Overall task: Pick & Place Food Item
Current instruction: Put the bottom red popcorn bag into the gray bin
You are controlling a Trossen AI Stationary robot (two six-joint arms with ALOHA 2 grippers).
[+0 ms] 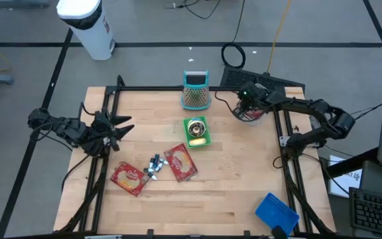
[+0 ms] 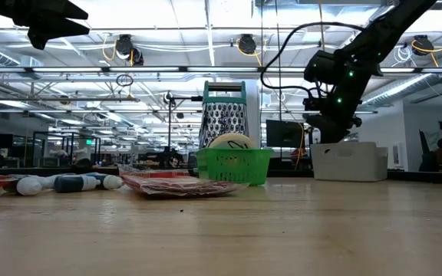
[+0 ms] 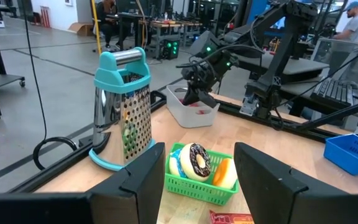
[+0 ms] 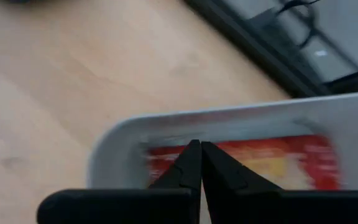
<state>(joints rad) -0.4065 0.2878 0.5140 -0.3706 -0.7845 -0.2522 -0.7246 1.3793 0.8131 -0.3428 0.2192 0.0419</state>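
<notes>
A white bin [image 1: 251,114] stands at the table's far right corner with a red-and-yellow packet [image 4: 278,158] lying in it. My right gripper [image 4: 196,146] is shut, slants down and hovers over that packet just inside the bin's rim [image 4: 123,134]; nothing shows between its fingers. A green basket [image 1: 196,131] mid-table holds a doughnut [image 3: 199,160] and other food. Two red packets [image 1: 128,178] [image 1: 181,162] lie flat on the wood. My left gripper [image 1: 121,126] waits open at the left side, raised and level.
A teal-handled grater [image 1: 195,91] stands upright at the far edge behind the green basket. Several small blue-and-white objects lie between the red packets. A blue basket [image 1: 277,212] sits at the near right corner. Bare wood lies along the near edge.
</notes>
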